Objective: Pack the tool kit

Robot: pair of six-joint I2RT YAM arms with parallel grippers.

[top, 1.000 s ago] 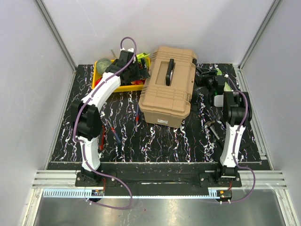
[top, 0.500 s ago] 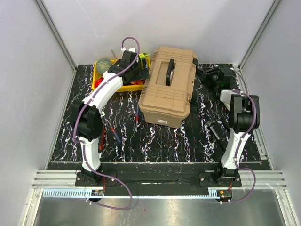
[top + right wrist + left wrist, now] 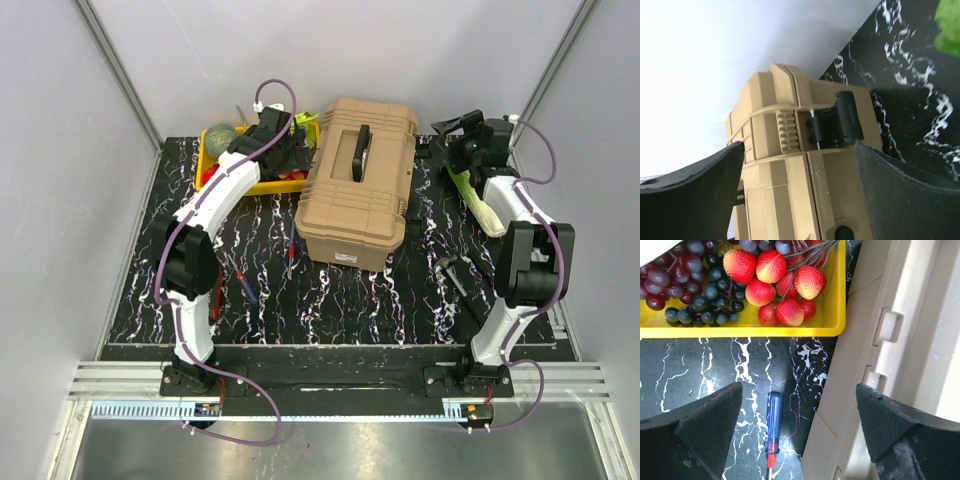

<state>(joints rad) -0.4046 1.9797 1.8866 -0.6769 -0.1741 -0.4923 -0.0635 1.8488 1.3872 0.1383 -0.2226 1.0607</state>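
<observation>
Far left on the bench (image 3: 150,270), the yellow crate (image 3: 740,331) of fruit sits just beside the toolbox (image 3: 358,200), with only a narrow strip of bench between them. The left pincer (image 3: 799,405) hangs over that strip, fingers spread wide and holding nothing. A blue-handled screwdriver (image 3: 773,422) lies directly beneath it, but the wide spread looks meant for a reach to the toolbox. More small tools (image 3: 291,250) lie loose in front of the toolbox. The toolbox itself stands mid-bench, lid down and black handle (image 3: 360,152) flat on top, so nothing can go in yet. To the right, the right pincer (image 3: 799,145) faces the box's end, fingers wide apart and empty, framing a black latch (image 3: 837,120). That probably means freeing the lid comes first. A pale green stalk (image 3: 480,200) lies under that arm, apart from the kit
</observation>
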